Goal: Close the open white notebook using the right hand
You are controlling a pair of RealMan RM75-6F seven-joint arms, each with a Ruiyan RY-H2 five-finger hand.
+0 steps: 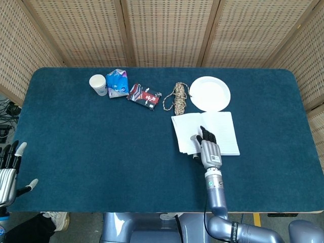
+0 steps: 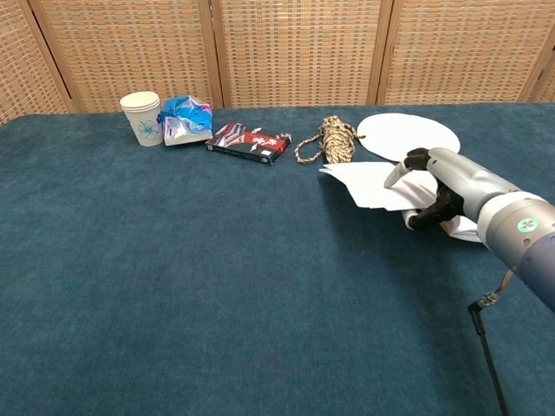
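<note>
The white notebook (image 1: 224,128) lies open on the blue table, right of centre, just below the plate. My right hand (image 1: 209,148) is at its near edge and grips the left-hand pages (image 2: 368,184), fingers above and thumb underneath. In the chest view those pages are lifted off the cloth and tilt up toward my right hand (image 2: 444,189). The right-hand page lies flat, partly hidden behind the hand. My left hand (image 1: 7,172) hangs off the table's front left corner, fingers apart and holding nothing.
A white plate (image 1: 209,93) sits just beyond the notebook, with a coil of rope (image 1: 176,97) to its left. Further left lie a red-and-black packet (image 1: 144,95), a blue bag (image 1: 117,83) and a paper cup (image 1: 98,84). Wicker screens stand behind the table.
</note>
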